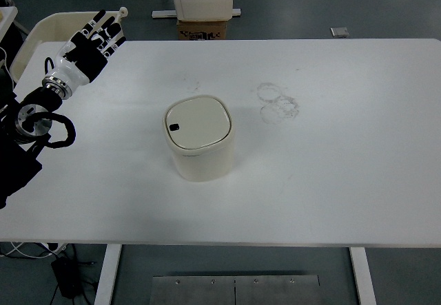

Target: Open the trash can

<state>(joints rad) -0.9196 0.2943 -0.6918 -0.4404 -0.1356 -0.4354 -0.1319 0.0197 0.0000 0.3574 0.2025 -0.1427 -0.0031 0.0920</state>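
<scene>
Top view: trash can (199, 138) mid-bench (344, 167), lid closed. I judge it light, rigid plastic, slippery (may slide); press dark button (174, 127). Left hand (93, 43) far, fingers spread, empty.

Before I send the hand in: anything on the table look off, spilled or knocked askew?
Nothing serious. The trash can stands upright with its lid shut. The only oddity is faint ring-shaped smudges on the table to its right. The left hand is at the far left corner, fingers open.
</scene>
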